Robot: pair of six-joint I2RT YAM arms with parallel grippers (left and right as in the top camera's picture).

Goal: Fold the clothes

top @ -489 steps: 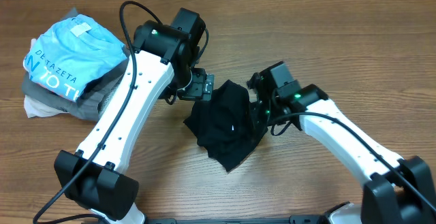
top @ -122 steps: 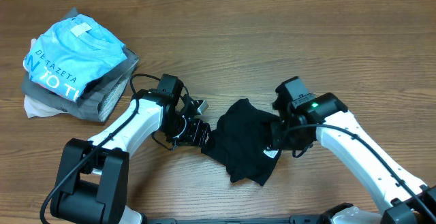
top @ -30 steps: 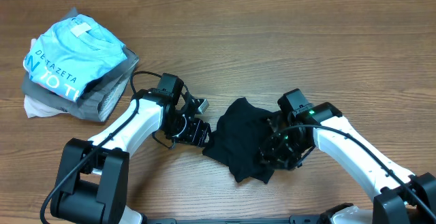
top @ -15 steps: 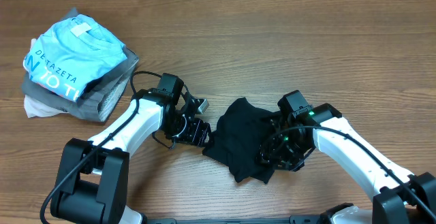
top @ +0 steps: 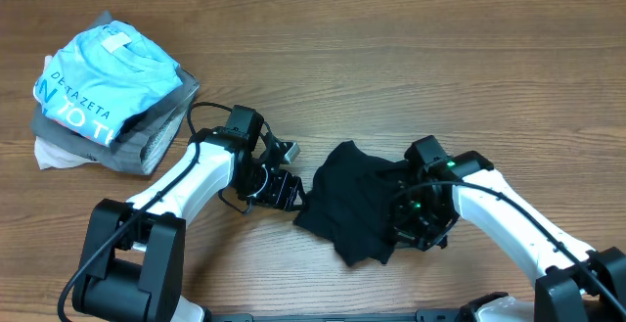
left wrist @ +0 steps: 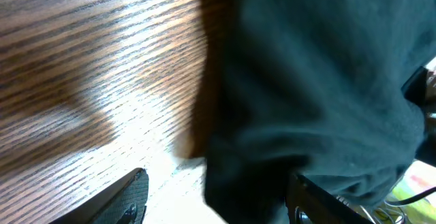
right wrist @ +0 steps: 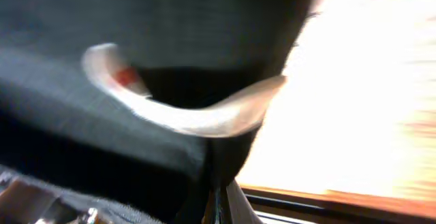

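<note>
Evidently limp and light, the black T-shirt [top: 347,200] wants holding by its hems: right gripper [top: 411,221] pinches cloth beside its tag [right wrist: 184,112], left gripper [left wrist: 216,193] gapes wide astride its edge.

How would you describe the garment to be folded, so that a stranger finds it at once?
On the wooden table, look near the middle, between the left gripper and the right gripper. There lies a crumpled black T-shirt. Unlike the light blue shirt and grey garment stacked at the far left, it is plain and unfolded.
</note>
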